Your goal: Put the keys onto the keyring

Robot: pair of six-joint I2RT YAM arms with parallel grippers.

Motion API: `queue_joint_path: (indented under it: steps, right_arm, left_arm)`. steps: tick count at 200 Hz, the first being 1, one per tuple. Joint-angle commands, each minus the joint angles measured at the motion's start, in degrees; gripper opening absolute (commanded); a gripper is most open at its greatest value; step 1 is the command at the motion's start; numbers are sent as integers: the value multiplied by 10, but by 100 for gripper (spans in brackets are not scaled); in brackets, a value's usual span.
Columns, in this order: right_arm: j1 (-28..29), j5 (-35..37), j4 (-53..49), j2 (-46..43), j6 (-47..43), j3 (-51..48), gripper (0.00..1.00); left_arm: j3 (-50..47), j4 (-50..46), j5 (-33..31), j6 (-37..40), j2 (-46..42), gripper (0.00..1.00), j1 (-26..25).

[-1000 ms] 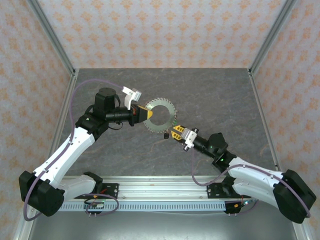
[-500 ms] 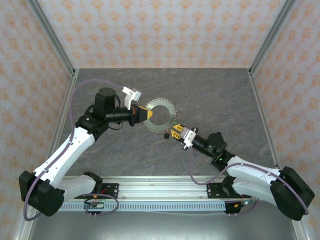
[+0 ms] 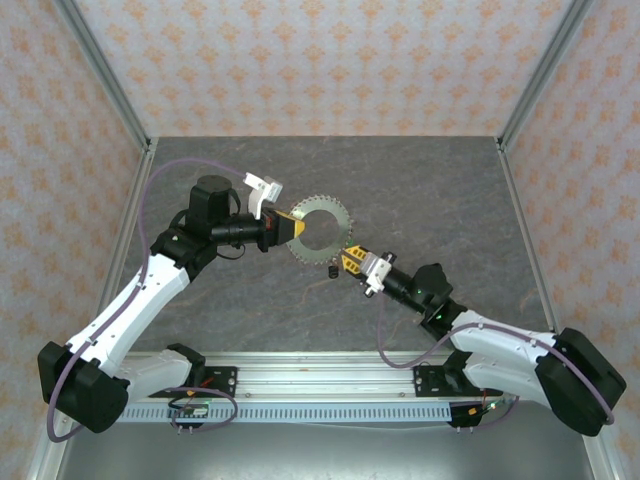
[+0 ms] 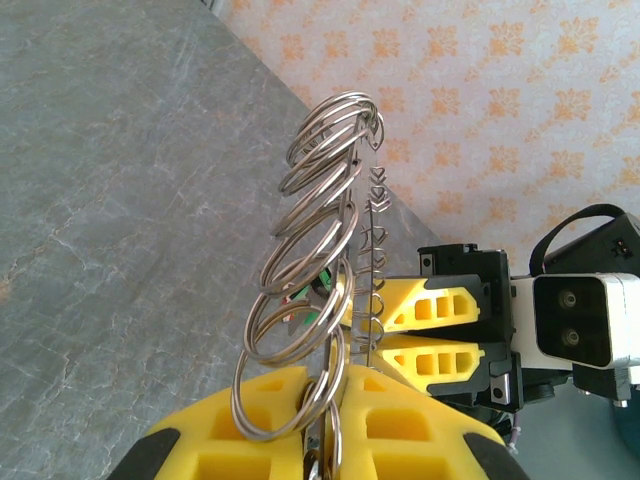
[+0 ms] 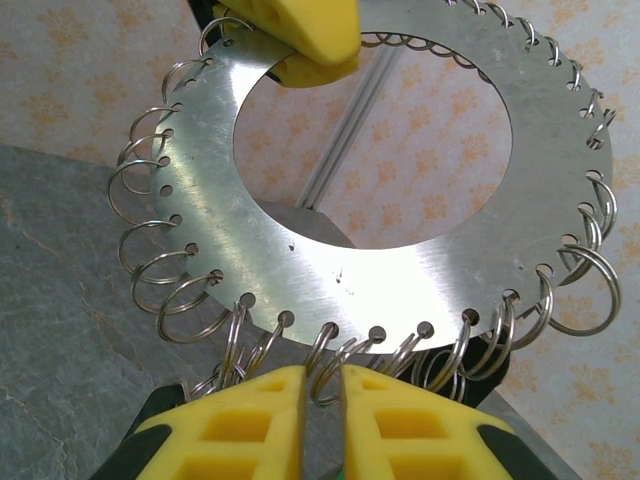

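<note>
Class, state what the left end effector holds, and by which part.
The left end effector holds the keyring, pinching its flat metal band at the rim.

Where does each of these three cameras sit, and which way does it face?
Top external: above and behind the arms, looking down at the table; both arms show, with the left gripper and right gripper at the keyring.
Left wrist: on the left arm, looking along its own yellow fingers at the keyring edge-on.
Right wrist: on the right arm, looking along its own yellow fingers at the keyring's flat face.
Shared: both wrist views see the keyring and the opposite gripper.
</note>
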Motion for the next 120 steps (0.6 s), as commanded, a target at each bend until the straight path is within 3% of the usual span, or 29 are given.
queue_joint_path:
  steps: [1, 120]
  right_arm:
    - [3, 1, 34, 3, -2, 19, 16]
    - [3, -19, -140, -46, -68, 55, 25]
  left_arm:
    - [15, 16, 8, -6, -10, 0, 3]
    - [18, 3, 5, 1, -13, 0, 3]
